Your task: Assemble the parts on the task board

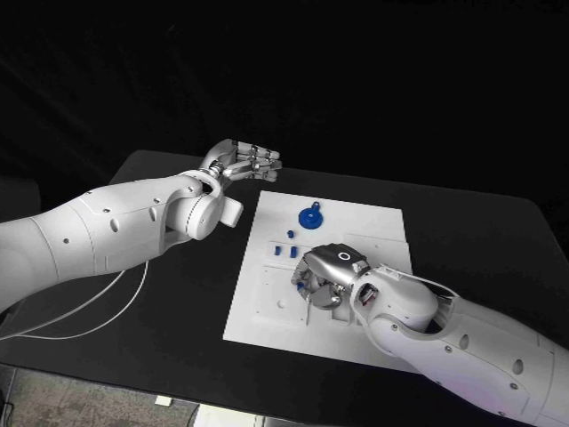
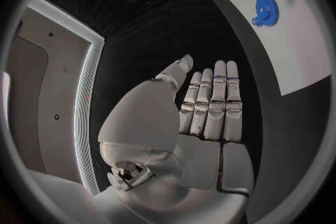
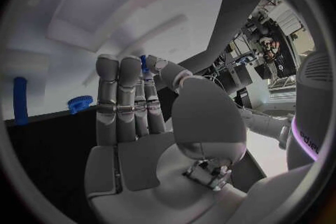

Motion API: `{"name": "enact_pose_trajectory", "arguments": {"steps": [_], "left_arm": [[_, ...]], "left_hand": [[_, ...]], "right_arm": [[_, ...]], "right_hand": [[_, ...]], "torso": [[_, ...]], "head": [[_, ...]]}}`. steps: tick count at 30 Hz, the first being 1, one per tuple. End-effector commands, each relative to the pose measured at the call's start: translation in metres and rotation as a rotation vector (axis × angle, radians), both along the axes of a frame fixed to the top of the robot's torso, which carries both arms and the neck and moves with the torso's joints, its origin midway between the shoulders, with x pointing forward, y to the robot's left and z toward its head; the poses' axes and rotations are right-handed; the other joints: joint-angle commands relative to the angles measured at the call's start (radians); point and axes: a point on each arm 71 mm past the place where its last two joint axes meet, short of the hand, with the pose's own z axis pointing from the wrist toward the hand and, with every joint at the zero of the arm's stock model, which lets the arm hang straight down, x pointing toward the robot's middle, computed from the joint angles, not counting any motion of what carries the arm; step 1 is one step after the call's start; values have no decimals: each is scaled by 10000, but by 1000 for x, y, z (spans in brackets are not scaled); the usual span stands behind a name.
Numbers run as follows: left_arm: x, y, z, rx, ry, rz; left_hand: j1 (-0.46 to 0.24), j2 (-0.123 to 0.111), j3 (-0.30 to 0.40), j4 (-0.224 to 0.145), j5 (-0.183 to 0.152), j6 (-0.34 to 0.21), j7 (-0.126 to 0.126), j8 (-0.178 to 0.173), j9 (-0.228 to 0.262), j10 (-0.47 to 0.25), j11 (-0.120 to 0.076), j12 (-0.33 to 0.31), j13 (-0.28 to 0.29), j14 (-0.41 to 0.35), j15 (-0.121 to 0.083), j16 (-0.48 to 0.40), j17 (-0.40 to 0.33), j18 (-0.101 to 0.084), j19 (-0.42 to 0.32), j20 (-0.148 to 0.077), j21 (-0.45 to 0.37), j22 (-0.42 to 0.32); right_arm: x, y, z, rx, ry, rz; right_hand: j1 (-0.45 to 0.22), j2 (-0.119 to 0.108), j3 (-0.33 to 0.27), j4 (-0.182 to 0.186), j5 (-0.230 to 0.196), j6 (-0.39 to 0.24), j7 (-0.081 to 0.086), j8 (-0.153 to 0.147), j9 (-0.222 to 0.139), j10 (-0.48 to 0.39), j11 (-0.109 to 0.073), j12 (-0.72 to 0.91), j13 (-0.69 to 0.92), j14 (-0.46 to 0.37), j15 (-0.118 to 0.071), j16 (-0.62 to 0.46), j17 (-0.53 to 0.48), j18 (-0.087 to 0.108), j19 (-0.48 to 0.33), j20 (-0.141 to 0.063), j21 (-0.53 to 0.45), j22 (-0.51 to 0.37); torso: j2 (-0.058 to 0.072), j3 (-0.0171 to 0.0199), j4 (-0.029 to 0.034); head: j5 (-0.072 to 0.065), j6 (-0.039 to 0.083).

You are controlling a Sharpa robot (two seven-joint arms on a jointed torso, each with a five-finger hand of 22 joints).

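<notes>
The white task board (image 1: 362, 222) lies in the middle of the black table. A blue gear (image 1: 310, 218) sits on its far part, with small blue parts (image 1: 286, 250) just nearer. My right hand (image 1: 331, 274) hovers low over the board's middle; in the right wrist view a small blue part (image 3: 143, 62) sits pinched between its thumb and fingertips. A blue peg (image 3: 19, 101) and a small blue gear (image 3: 80, 103) lie beyond that hand. My left hand (image 1: 241, 163) is off the board's far left corner, fingers straight and holding nothing (image 2: 210, 103). The left wrist view also shows the blue gear (image 2: 266, 9).
Black table (image 1: 169, 294) surrounds the board on all sides. A white cable (image 1: 99, 316) hangs from my left arm over the table's left side. Shallow recesses (image 1: 284, 289) mark the board's near half beside my right hand.
</notes>
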Motion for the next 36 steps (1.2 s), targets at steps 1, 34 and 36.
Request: {"name": "enact_pose_trajectory", "arguments": {"steps": [1, 34, 36], "left_arm": [[0, -1, 1, -89, 6, -132], [0, 1, 1, -66, 92, -176], [0, 1, 1, -61, 92, -180]], "left_hand": [[-79, 15, -48, -6, -43, -58, 11, 15, 6, -39, -8, 10, -2, -71, -29, -39, 0, -114, 72, 27, -36, -9], [-66, 18, -55, -11, -42, -63, 13, 15, 6, -47, -4, 12, -1, -83, -25, -38, 0, -114, 72, 31, -35, -81], [-66, 18, -55, -11, -42, -63, 13, 15, 6, -47, -4, 12, -1, -83, -25, -38, 0, -114, 72, 31, -35, -81]], "right_arm": [[0, -1, -4, -68, 256, -5], [-7, -8, 10, 1258, -47, -198], [-9, -10, 15, 1505, -191, -186]], "right_hand": [[-75, -89, 7, 48, -102, -321, 74, -79, -38, -297, 104, 9, -14, -14, 116, 24, 5, 191, 200, 105, -92, 388], [86, -490, -1458, 716, 146, -1014, 160, -71, -48, -1566, 421, 8, -28, 19, 347, 68, -366, 597, 414, 418, -1101, -111], [89, -521, -1379, 748, 147, -997, 163, -72, -48, -1491, 404, 7, -28, 44, 329, 86, -373, 572, 426, 394, -990, -113]], "torso": [[-1, 0, -7], [1, 6, -11], [2, 9, -8]], "head": [[-16, -9], [-16, -26], [-25, -18]]}}
